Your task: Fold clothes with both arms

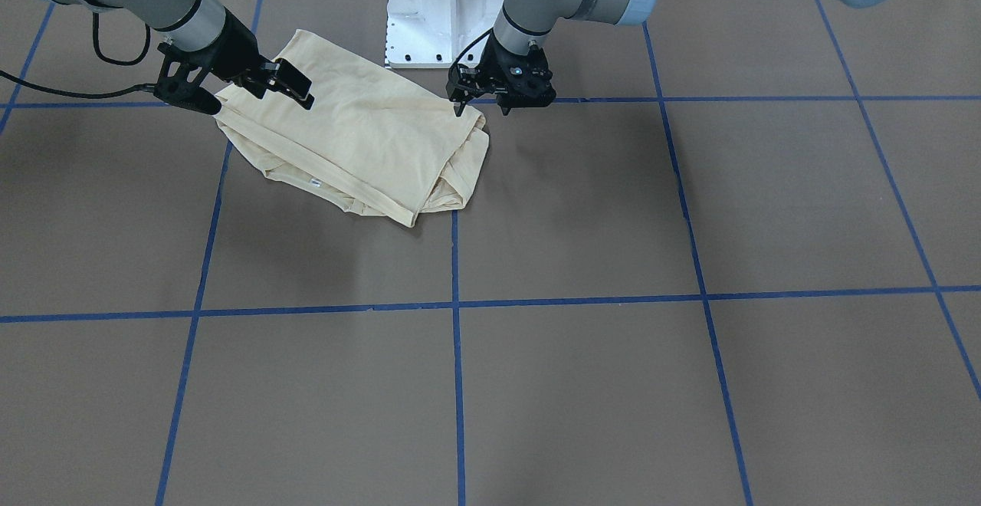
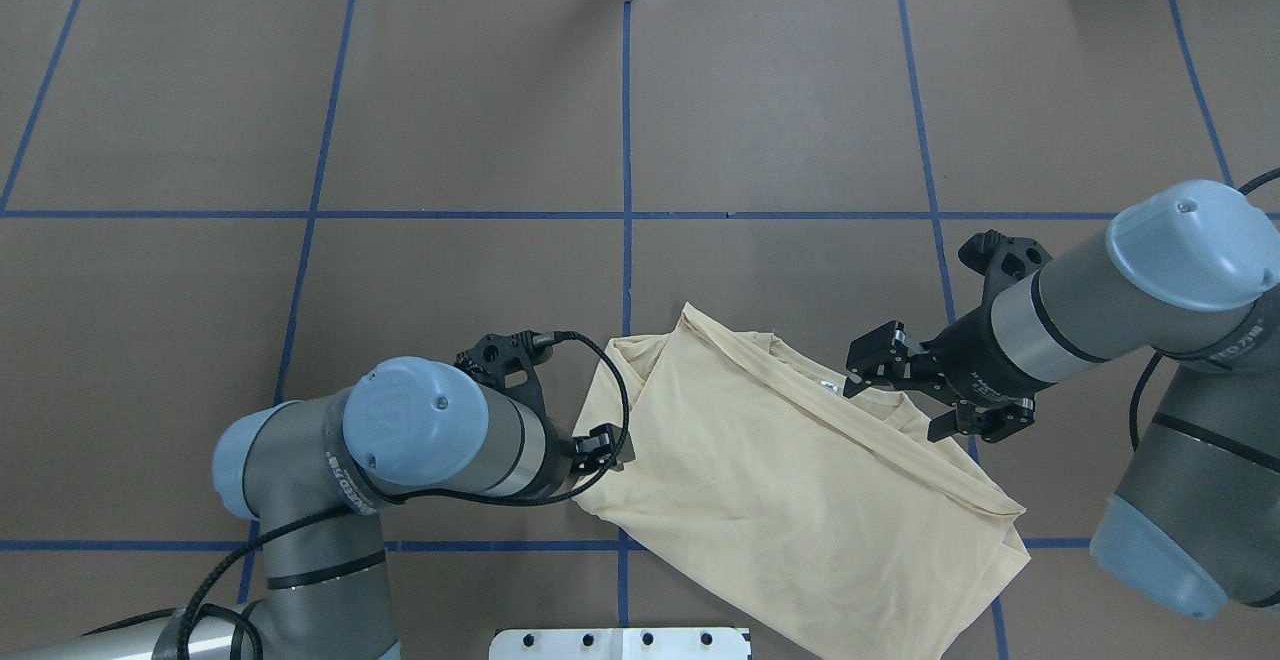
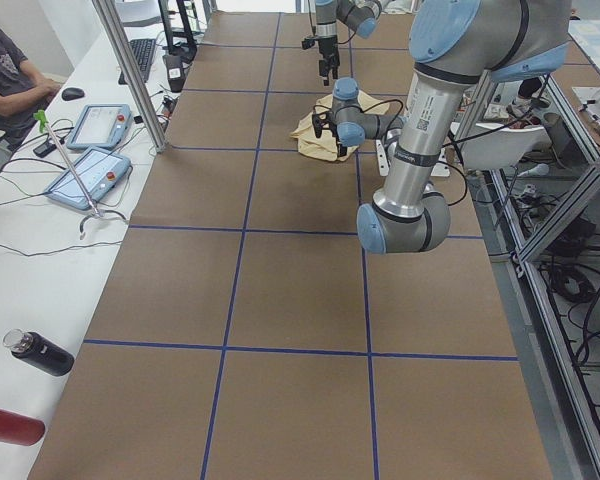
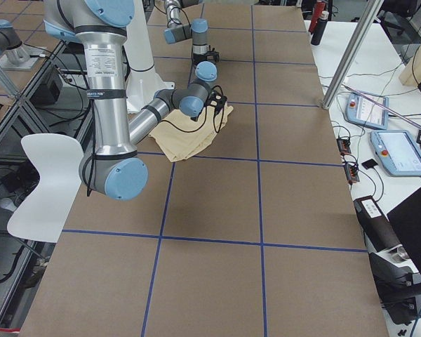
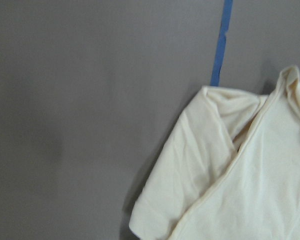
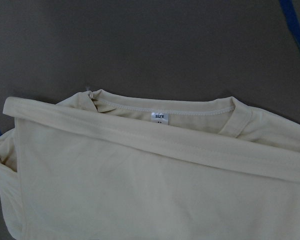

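Right gripper (image 1: 244,92), jaws apart and empty, hovers at the T-shirt's (image 1: 360,138) collar edge — left gripper (image 1: 481,103), likewise apart, sits just beside the opposite edge.

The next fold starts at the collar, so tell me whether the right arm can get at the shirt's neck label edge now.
Probably yes. The right gripper hangs open just above the collar, the neck label lies uncovered on the shirt, and nothing stands between them.
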Controlling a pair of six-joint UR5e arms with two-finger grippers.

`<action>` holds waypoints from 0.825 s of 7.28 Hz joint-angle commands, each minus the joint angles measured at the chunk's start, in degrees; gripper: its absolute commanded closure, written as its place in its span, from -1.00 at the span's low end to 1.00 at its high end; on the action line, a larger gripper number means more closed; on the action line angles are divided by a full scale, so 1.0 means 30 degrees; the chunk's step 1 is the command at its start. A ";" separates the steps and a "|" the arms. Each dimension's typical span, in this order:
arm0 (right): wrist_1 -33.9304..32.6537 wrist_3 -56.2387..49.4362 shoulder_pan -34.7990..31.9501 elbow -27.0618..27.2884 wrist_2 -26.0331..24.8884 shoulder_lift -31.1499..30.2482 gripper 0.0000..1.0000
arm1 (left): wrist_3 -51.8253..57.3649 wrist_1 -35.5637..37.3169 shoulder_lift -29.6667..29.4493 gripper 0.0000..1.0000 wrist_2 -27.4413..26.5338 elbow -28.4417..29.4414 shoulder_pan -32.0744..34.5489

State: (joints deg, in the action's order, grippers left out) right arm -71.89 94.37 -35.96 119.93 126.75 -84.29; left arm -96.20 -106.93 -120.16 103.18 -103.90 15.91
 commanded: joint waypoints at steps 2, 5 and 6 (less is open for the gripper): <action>0.0000 -0.0021 -0.0376 -0.0046 -0.0035 0.0089 -1.00 | -0.0776 -0.0011 -0.0141 -0.34 -0.0613 0.0678 -0.0703; -0.0030 0.0008 -0.0377 -0.0104 -0.0035 0.0060 -1.00 | -0.0776 0.0018 -0.0083 0.35 -0.0613 0.0531 -0.0558; -0.0059 -0.0021 -0.0377 -0.0134 -0.0035 0.0060 -1.00 | -0.0776 0.0018 -0.0083 0.61 -0.0613 0.0502 -0.0470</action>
State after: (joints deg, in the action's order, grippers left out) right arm -71.99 94.34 -37.08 119.64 126.65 -84.11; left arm -98.52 -106.88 -120.48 101.34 -102.31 14.19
